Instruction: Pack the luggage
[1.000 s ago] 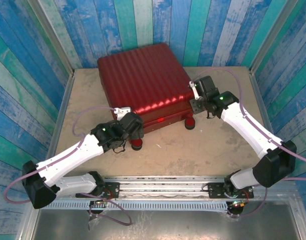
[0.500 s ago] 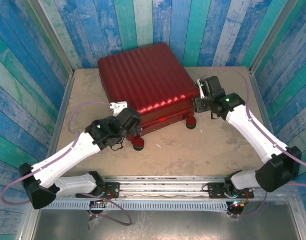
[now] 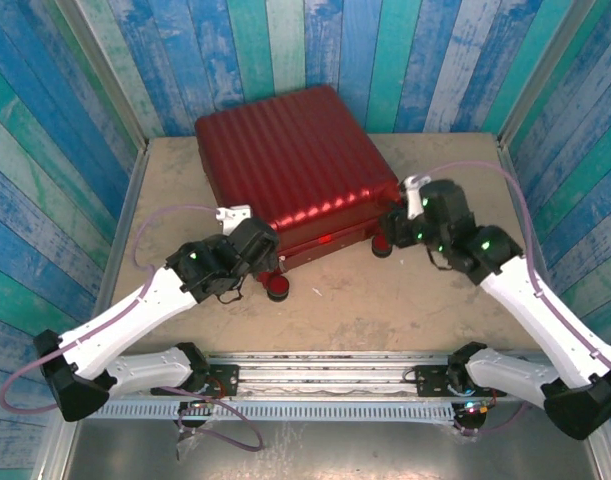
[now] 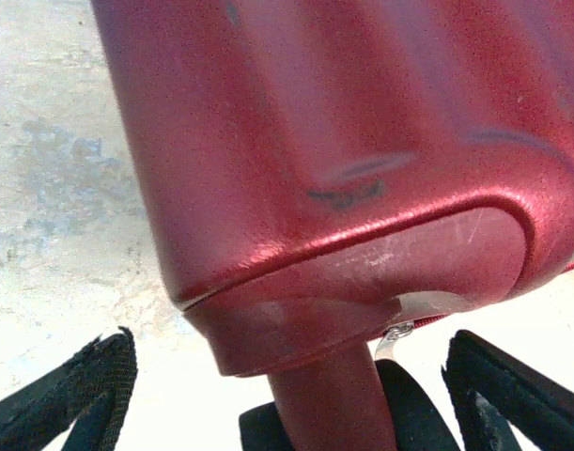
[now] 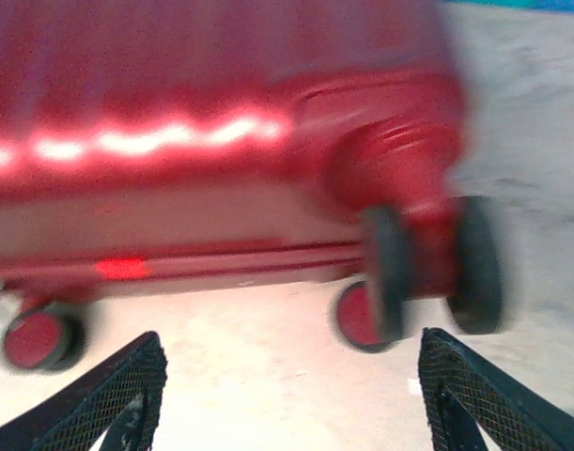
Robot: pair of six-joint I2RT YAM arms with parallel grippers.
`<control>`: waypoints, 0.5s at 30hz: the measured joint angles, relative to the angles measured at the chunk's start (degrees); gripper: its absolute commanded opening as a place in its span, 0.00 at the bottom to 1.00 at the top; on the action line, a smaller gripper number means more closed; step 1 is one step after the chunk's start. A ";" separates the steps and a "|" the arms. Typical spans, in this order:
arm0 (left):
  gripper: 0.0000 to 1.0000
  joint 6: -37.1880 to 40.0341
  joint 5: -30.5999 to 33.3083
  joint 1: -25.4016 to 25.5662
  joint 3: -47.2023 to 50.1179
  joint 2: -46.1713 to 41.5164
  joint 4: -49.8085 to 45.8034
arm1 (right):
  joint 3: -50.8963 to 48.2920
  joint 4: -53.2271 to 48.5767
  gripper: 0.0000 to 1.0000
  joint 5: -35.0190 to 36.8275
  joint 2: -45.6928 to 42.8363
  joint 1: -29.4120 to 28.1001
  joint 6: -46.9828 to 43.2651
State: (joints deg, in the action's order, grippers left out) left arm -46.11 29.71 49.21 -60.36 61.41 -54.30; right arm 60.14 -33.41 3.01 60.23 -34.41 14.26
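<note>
There's the luggage (image 3: pixel 285 160), shut and lying flat on the far middle of the tabletop (image 3: pixel 415 320), ribbed red shell facing up. Its long axis runs from the back wall toward the arms, skewed a little to the right, and the wheeled end points at the near edge.

Left tool (image 3: pixel 259 250) is down at the near-left corner. From its own camera the fingers (image 4: pixel 85 390) stand wide apart on either side of that corner's wheel (image 4: pixel 413 413), clear of it, with a small silver zip pull (image 4: pixel 392 336) just above. There's a dark scuff (image 4: pixel 348 193) on the shell, and I can't read any writing.

Right tool (image 3: pixel 397 226) sits at the near-right corner, just beside the other wheel (image 3: pixel 381 247). It's spread too, well above the tabletop and gripping nothing, though its view is blurred.
</note>
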 measured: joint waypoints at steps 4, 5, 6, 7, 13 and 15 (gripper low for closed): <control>0.84 0.04 -1.88 0.00 1.31 0.00 2.19 | -10.12 9.81 0.73 -2.75 0.39 -9.57 2.05; 0.84 0.07 -2.27 0.00 1.53 0.00 2.73 | -12.20 12.52 0.73 -2.91 1.05 -11.82 2.43; 0.84 0.07 -2.67 0.00 1.79 0.00 3.32 | -14.32 16.00 0.73 -2.89 1.84 -14.10 2.75; 0.83 0.07 -2.91 0.00 1.97 0.00 3.69 | -16.35 19.63 0.73 -2.86 2.73 -16.09 2.89; 0.79 0.07 -3.37 0.00 3.65 -0.57 5.27 | -25.42 41.44 0.72 -2.71 11.63 -21.31 3.21; 0.78 0.04 -3.52 0.00 4.42 -1.09 5.81 | -27.08 48.09 0.71 -2.12 15.08 -23.30 1.18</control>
State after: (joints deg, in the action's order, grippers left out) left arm -46.06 26.20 49.21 -55.94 60.31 -48.49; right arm 33.06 14.68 0.89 75.31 -57.71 15.44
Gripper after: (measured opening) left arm 0.790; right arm 0.717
